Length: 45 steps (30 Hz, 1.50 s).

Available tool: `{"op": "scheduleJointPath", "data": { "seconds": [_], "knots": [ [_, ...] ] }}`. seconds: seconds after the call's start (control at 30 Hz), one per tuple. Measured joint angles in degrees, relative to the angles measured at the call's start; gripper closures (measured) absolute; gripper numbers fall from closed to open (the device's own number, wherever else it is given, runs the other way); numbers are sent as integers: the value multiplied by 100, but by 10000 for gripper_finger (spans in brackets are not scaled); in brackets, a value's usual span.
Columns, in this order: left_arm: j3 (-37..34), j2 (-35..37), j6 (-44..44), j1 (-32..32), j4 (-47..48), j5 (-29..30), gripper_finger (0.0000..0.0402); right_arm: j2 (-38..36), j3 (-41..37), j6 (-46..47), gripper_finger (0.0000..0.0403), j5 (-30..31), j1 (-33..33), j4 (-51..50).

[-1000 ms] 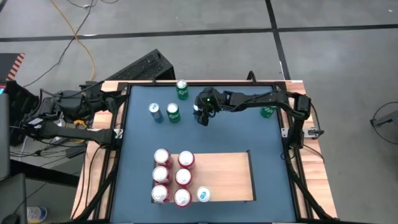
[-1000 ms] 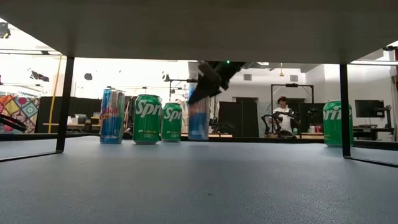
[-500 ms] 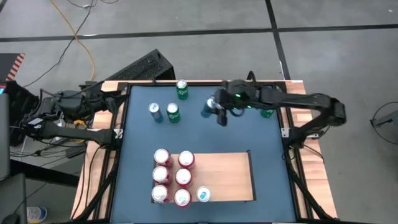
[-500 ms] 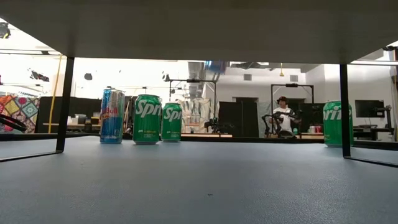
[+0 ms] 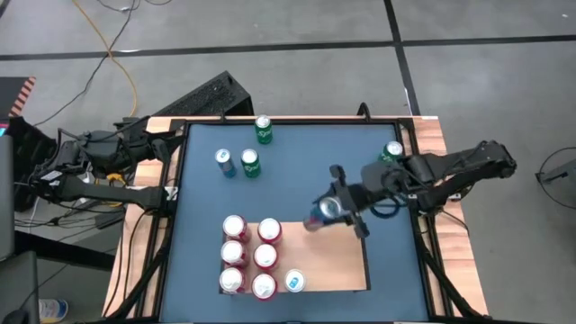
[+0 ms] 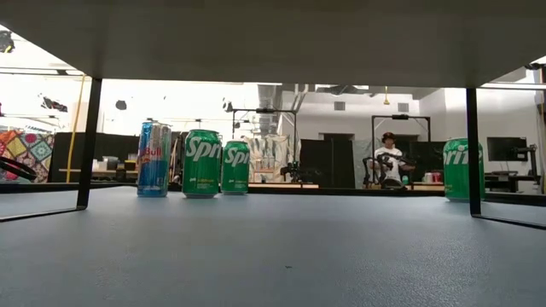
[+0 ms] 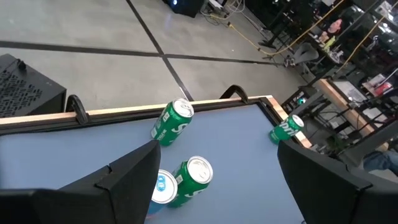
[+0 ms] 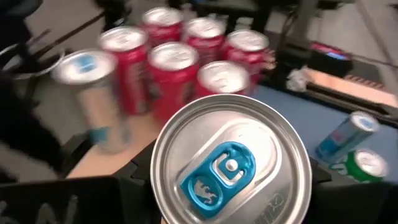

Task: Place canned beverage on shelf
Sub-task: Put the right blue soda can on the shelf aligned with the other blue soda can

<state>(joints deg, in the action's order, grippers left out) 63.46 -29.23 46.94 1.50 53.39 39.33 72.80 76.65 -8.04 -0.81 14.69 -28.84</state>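
Observation:
My right gripper (image 5: pixel 331 211) is shut on a silver and blue can (image 5: pixel 325 212), over the far edge of the pale wooden shelf board (image 5: pixel 328 261). The right wrist view shows the can's top with its blue tab (image 8: pixel 231 165). Several red cans (image 5: pixel 249 256) and one blue-topped can (image 5: pixel 294 282) stand upright on the board's left part. My left gripper (image 7: pixel 217 205) is open and empty, waiting at the table's far left corner (image 5: pixel 148 148). My right gripper pinches the can's body just under its top rim (image 8: pixel 157 179) between its two fingers, one on each side. The fingers (image 8: pixel 127 186) come from the table's right, slanting down. The can is lifted clear of table and board, its top up and slightly tilted.
Two green cans (image 5: pixel 263 129) (image 5: pixel 250 163) and a blue can (image 5: pixel 224 162) stand at the far left of the blue table top, and a third green can (image 5: pixel 391 152) at the far right. Black rails (image 5: pixel 175 207) edge the table. A person (image 6: pixel 390 158) sits in the room behind.
My right gripper has lifted the silver and blue can off the far middle of the table, out of the low view, and carried it toward the near edge and slightly right, to the board's far edge. It has stayed shut on the can.

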Motion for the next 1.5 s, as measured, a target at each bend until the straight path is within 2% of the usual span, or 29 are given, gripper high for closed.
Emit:
{"op": "scheduleJointPath", "data": {
  "seconds": [0.17, 0.33, 0.63, 1.03, 1.5],
  "knots": [
    [0, 1, 105, 0, -4, -13, 93, 273, 549, -8, 189, 27, 417, -591],
    [0, 2, 117, -1, -17, -182, 93, 801, 1189, -13, 189, 44, 457, -1068],
    [0, 4, 74, -1, -15, -326, 93, 1713, 2027, -307, 189, -78, 590, -1238],
    [0, 2, 70, -1, 1, -503, 93, 2156, 2066, -292, 188, -87, 948, -1011],
    [0, 2, -65, -2, 7, -495, 93, 2221, 2069, -414, 188, -394, 757, -838]
  ]
}}
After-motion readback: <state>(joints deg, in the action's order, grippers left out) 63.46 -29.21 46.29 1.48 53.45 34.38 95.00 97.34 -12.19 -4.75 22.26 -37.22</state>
